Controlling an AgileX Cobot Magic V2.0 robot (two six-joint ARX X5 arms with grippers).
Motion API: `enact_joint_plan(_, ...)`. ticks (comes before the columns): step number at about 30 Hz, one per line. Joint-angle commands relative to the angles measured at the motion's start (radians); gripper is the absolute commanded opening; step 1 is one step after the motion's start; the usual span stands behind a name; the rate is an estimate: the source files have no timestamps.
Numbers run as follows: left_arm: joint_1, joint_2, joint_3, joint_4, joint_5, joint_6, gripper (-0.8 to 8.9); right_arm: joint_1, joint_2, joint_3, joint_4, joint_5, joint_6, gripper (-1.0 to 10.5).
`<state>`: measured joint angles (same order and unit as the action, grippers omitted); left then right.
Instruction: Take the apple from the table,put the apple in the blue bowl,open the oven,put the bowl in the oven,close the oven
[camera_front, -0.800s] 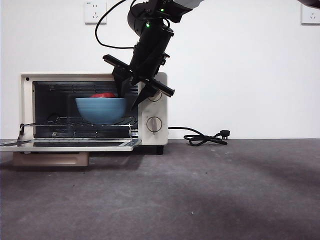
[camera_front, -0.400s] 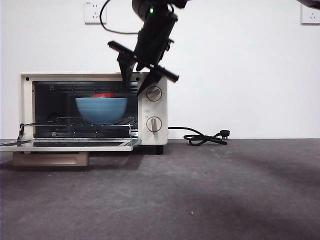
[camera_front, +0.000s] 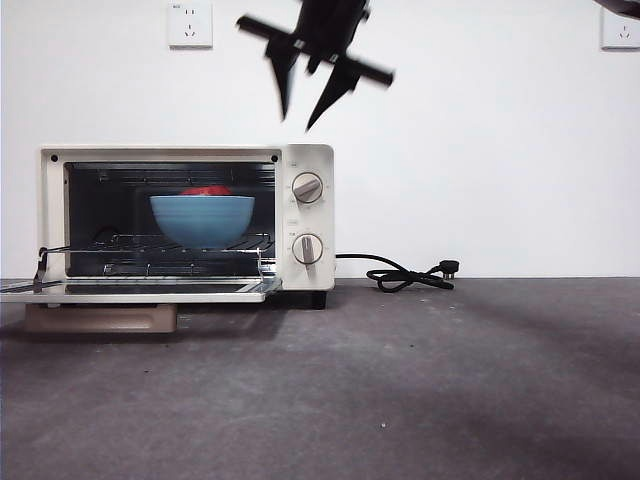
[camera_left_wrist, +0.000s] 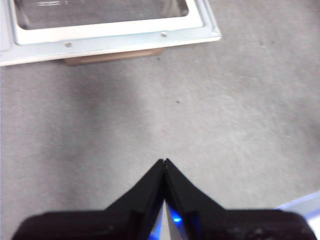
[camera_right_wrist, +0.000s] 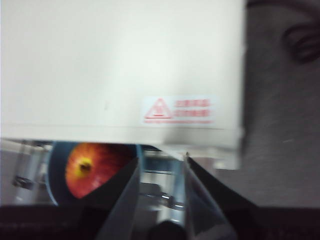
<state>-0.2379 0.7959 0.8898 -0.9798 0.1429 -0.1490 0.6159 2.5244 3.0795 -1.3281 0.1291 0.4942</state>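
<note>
Right gripper (camera_front: 297, 108) hangs high above the oven, well clear of its roof, jaws spread apart and empty; the right wrist view looks down between its jaws (camera_right_wrist: 160, 165) onto the oven's top panel. Left gripper (camera_left_wrist: 164, 162) hovers over bare table, jaws pressed together with nothing between them, near the edge of the lowered door.

Table (camera_front: 420, 390): dark grey, speckled, mostly bare in front.

Oven (camera_front: 310, 215): cream-white, standing at the back left of the table. Door (camera_front: 140, 289) is folded down flat and open; its beige handle (camera_front: 100, 318) sits beneath the door's front edge. Two knobs on the right panel. Red warning sticker (camera_right_wrist: 179, 110) on the top. Black cord (camera_front: 410, 274) trails to the right along the wall.

Blue bowl (camera_front: 202, 220): upright on the wire rack inside the oven cavity.

Apple (camera_front: 206, 190): inside the bowl, red top just showing above the rim; from above, its stem dimple (camera_right_wrist: 84, 166) faces up.
</note>
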Motion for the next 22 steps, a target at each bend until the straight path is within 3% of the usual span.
enact_joint_plan(1, 0.041, 0.021, -0.010, 0.020, -0.002, 0.038, -0.08, 0.014, 0.016, 0.087, -0.049, 0.052, -0.180, 1.5)
enact_joint_plan(8, 0.228, 0.131, -0.010, 0.098, 0.101, 0.095, -0.09, 0.025, -0.040, 0.147, -0.053, 0.042, -0.340, 0.3)
enact_joint_plan(14, 0.438, 0.274, -0.010, 0.182, 0.341, 0.108, -0.08, 0.026, -0.106, 0.147, -0.056, -0.004, -0.389, 0.3)
enact_joint_plan(17, 0.512, 0.354, -0.010, 0.224, 0.347, 0.107, -0.09, 0.026, -0.138, 0.144, -0.056, -0.033, -0.404, 0.3)
enact_joint_plan(22, 0.604, 0.496, -0.010, 0.287, 0.348, 0.106, -0.09, 0.026, -0.185, 0.110, -0.057, 0.032, -0.425, 0.3)
